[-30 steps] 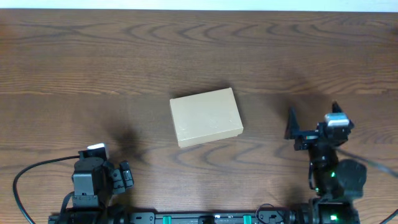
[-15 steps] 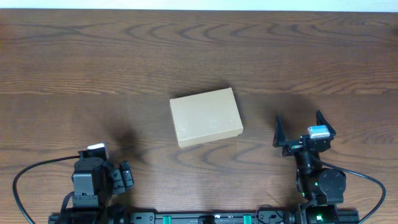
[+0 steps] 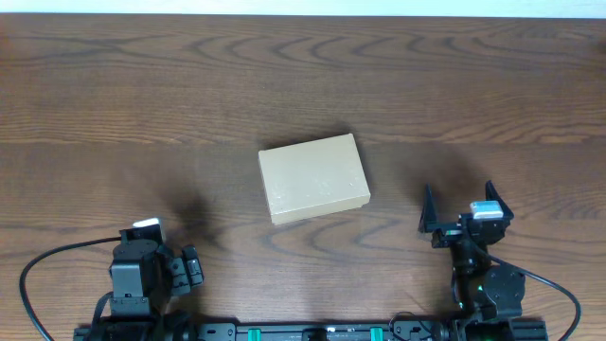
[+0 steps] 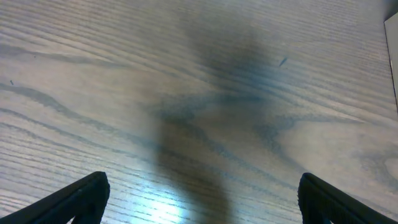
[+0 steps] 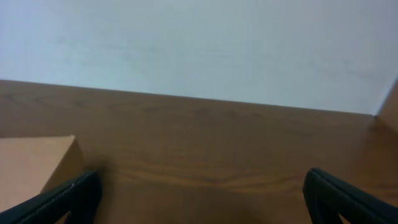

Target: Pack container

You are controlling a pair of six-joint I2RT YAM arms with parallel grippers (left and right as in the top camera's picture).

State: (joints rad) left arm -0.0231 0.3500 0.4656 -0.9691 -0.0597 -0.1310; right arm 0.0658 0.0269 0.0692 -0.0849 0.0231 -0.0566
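The container (image 3: 313,177) is a small plain tan cardboard box with its lid closed, lying flat at the middle of the table. Its corner shows at the lower left of the right wrist view (image 5: 34,167), and a sliver of it shows at the right edge of the left wrist view (image 4: 393,50). My right gripper (image 3: 459,205) is open and empty, to the right of the box and apart from it; its fingertips show in the right wrist view (image 5: 202,196). My left gripper (image 4: 199,198) is open and empty over bare wood at the front left.
The wooden table (image 3: 142,104) runs to a pale wall at the back (image 5: 199,43). The left arm's base (image 3: 142,270) sits at the front left edge with a black cable beside it. The right arm's base (image 3: 488,289) sits at the front right edge.
My right arm has drawn back toward the front edge and turned its open gripper level toward the back wall. The box and the left arm have not moved.
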